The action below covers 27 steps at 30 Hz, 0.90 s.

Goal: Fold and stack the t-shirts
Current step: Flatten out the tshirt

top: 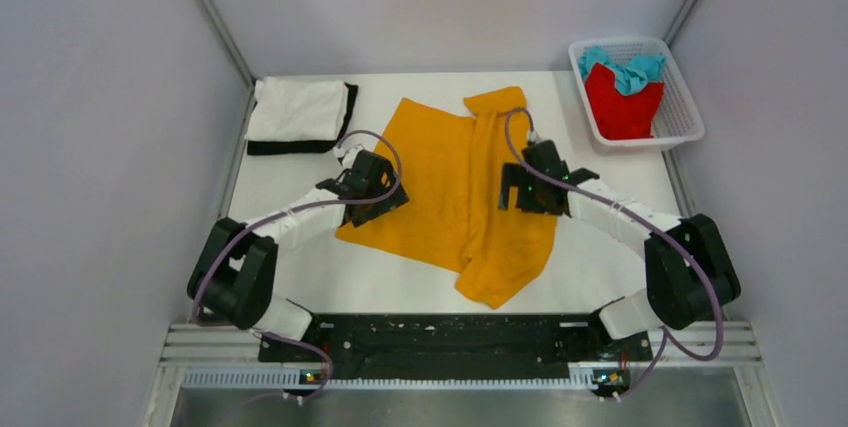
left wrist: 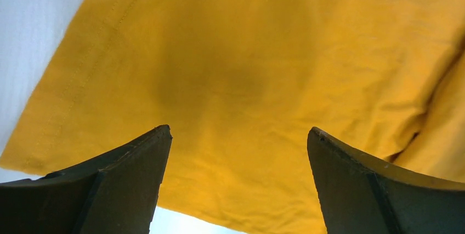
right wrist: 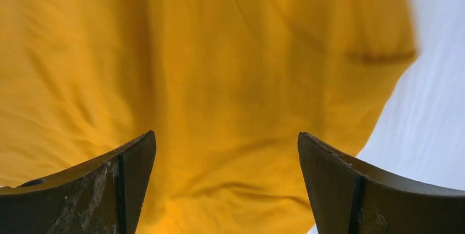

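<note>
The orange-yellow t-shirt [top: 450, 187] lies spread on the white table, its right side folded over toward the middle. My left gripper [top: 372, 192] is open above the shirt's left edge; the left wrist view shows the cloth [left wrist: 247, 69] between its spread fingers. My right gripper [top: 520, 192] is open above the folded right part; the right wrist view shows the cloth [right wrist: 219, 80] below it. A folded white t-shirt [top: 295, 109] lies on a folded black t-shirt [top: 300, 145] at the back left. The red t-shirt [top: 622, 102] and teal t-shirt [top: 625, 69] lie crumpled in the basket.
A white mesh basket [top: 685, 112] stands at the back right corner. Grey walls close in the table on the left, back and right. The white table [top: 620, 247] shows bare along the front and the right of the shirt.
</note>
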Tool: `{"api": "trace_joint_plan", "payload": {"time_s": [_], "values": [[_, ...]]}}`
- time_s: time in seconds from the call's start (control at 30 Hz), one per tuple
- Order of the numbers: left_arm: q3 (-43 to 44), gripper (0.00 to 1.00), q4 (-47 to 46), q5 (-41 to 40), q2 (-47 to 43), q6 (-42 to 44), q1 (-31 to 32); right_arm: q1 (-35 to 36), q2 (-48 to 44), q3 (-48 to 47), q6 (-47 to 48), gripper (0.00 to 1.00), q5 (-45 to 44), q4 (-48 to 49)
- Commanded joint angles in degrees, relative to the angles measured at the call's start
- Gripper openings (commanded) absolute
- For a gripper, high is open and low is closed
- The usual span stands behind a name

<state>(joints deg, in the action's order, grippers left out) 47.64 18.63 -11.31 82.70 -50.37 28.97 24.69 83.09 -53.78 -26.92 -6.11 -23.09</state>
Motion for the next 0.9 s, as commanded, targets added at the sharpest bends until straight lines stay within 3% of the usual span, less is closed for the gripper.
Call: {"api": "trace_joint_plan", "payload": {"time_s": [0.0,0.27,0.57,0.7,0.87], "values": [[1.14,0.99,-5.05,5.79,5.94,2.65,-2.36,1.86,-1.28,9.66,-7.51,0.99,1.18,5.58],[-0.04,0.99,-4.48,6.54,11.63,1.85,-6.49,-2.41,11.23,5.23,-5.58,0.99,-3.62,4.99],[-3.03,0.99,0.35,3.63,7.74,2.08,-12.80,-11.12,27.73,-14.00,-0.14,0.99,-5.27,-0.08],[-3.24,0.99,3.59,5.28,3.78,2.41,-12.90,-12.43,27.59,-19.55,0.89,0.99,-6.68,-2.95],[-4.75,0.99,4.51,10.66,-7.02,3.44,-12.76,-12.34,13.69,-13.92,1.15,0.99,-6.86,-3.48]]}}
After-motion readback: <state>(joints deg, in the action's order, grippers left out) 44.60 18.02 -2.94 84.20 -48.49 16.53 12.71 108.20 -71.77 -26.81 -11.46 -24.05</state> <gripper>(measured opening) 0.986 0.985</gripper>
